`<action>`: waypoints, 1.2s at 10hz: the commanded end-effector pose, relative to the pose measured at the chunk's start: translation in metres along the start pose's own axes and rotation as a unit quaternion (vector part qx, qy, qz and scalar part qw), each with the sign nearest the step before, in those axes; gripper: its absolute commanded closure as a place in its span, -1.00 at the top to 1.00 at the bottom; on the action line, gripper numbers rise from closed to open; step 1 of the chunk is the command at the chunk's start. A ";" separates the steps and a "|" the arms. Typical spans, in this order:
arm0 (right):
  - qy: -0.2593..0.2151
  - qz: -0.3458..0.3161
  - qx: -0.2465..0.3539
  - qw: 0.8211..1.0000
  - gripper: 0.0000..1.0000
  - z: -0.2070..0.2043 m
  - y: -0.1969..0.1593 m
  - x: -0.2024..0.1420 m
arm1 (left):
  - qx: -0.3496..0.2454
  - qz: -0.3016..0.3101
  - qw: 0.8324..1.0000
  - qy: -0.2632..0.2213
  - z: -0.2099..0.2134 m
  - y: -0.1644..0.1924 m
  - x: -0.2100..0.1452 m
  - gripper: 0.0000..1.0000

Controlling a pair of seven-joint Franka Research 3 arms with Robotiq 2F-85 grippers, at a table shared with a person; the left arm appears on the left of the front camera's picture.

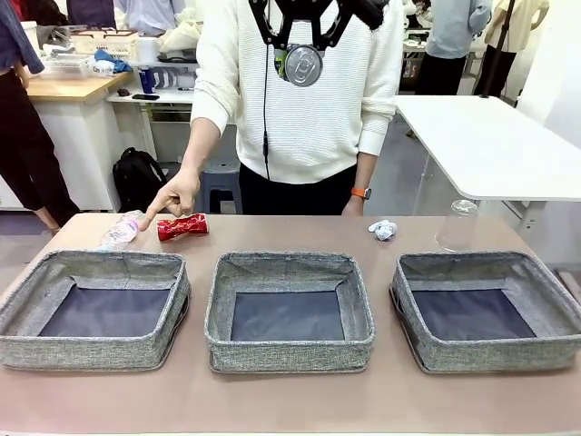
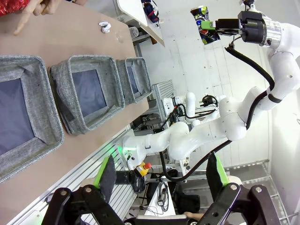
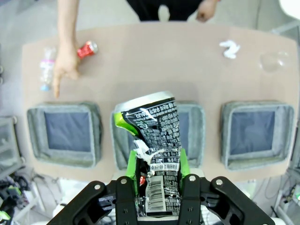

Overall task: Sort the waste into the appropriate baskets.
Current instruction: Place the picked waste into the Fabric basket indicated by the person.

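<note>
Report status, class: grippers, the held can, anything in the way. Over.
Left gripper open, empty. Right gripper shut on crushed dark printed can, high above the table. Person's hand pointing beside crushed red can, far left.

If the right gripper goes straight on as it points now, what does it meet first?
Probably the middle basket: the right gripper, shut on the crushed dark can, points down at it from above. Nothing shows between, though depth is unclear.

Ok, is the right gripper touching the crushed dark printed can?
Touching. Right wrist view: the right gripper clamps the crushed dark printed can between its green pads.
</note>
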State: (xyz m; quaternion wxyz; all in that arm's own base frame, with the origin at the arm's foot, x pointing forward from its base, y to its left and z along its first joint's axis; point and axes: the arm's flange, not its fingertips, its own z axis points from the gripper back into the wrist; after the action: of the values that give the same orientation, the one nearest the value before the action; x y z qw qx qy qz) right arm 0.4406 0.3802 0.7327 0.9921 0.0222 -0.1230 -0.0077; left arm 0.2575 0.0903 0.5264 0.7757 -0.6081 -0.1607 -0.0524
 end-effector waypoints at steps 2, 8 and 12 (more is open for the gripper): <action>0.000 0.000 0.000 1.000 -0.25 0.000 0.000 0.000 | -0.009 -0.012 1.000 -0.003 0.000 -0.002 0.001 1.00; 0.003 0.307 0.093 0.947 -0.25 -0.088 0.144 -0.042 | 0.023 0.000 0.999 0.045 0.048 -0.023 -0.013 1.00; 0.003 0.394 0.103 0.913 -0.25 -0.136 0.218 -0.073 | 0.032 0.027 0.999 -0.032 0.125 -0.013 -0.033 1.00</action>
State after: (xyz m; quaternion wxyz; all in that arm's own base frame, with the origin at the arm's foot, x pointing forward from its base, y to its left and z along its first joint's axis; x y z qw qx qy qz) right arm 0.3902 0.5959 0.5759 0.8990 0.1002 -0.0925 0.4162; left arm 0.1930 0.1991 0.5592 0.8059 -0.5704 -0.1583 -0.0124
